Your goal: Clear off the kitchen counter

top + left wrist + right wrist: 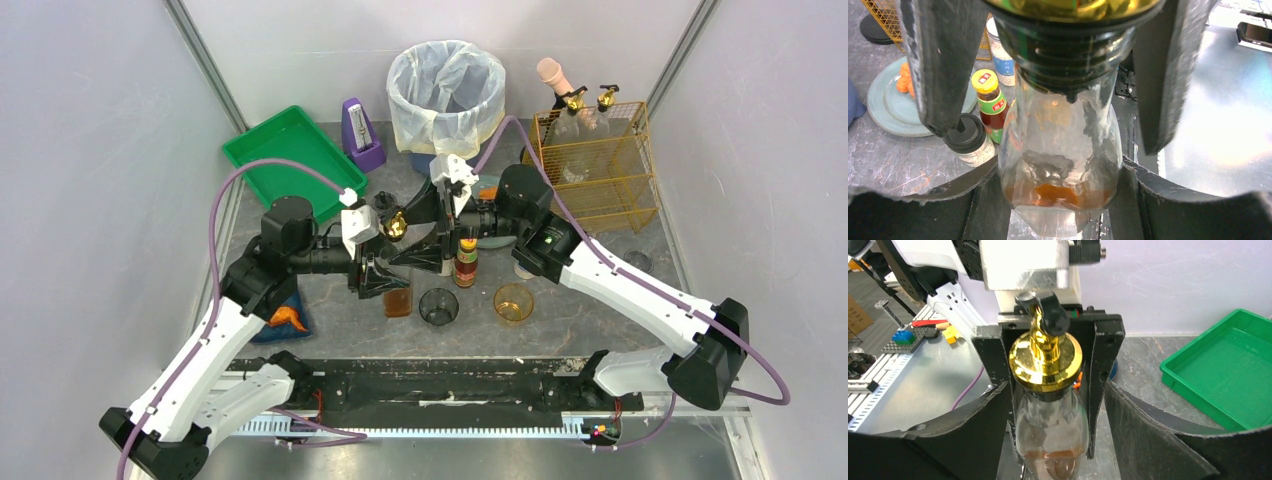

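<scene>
One gold-capped glass bottle (1047, 360), amber dregs, upright in the air above the middle of the kitchen counter (580, 320). My left gripper (1060, 200) clamps its body. Right gripper (1055, 440) faces it, jaws apart, not touching: a handover, I judge.

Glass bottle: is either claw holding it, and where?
The left claw grips the glass bottle by its body, well below the gold cap. The right claw brackets its neck; contact there cannot be told.
</scene>
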`<state>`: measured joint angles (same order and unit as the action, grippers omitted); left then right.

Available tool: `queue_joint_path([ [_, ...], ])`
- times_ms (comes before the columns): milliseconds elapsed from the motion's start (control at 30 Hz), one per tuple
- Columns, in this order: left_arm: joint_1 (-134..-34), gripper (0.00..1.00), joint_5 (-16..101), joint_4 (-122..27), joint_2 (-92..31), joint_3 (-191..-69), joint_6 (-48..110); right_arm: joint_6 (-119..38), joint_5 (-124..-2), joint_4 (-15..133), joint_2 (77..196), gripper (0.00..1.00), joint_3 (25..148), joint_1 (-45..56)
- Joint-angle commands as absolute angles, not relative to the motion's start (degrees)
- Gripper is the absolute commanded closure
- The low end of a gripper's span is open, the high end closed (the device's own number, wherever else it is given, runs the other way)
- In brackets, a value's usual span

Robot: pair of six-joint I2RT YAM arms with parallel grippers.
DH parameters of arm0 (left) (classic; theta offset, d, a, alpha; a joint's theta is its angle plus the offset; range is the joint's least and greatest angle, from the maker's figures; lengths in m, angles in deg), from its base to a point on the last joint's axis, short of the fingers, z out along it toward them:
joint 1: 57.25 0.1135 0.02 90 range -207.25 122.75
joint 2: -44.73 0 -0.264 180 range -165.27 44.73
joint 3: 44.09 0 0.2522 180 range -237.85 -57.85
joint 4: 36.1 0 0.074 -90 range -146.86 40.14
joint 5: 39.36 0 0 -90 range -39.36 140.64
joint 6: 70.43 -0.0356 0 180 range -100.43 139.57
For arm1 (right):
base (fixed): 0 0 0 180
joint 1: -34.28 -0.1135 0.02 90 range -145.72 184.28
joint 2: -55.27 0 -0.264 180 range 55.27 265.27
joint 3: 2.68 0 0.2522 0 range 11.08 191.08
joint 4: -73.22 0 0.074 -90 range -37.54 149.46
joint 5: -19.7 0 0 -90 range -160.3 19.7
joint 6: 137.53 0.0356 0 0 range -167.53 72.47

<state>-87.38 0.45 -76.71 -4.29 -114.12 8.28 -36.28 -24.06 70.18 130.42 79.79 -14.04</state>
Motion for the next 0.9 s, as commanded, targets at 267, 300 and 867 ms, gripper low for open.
queue_joint_path([
  [267, -87.6, 0.98, -3.4, -69.3, -3.9, -114.4, 7.8, -28.7, -23.9, 80.3, 130.5, 0.39, 80.2, -14.2],
  [300, -87.6, 0.98, -3.4, -69.0, -3.9, -114.3, 8.0, -28.3, -23.9, 80.9, 130.7, 0.4, 80.0, -14.2],
  [867, -87.6, 0.98, -2.6, -64.1, -3.0, -113.1, 11.2, -25.4, -23.4, 85.3, 132.8, 0.52, 78.7, -15.6],
])
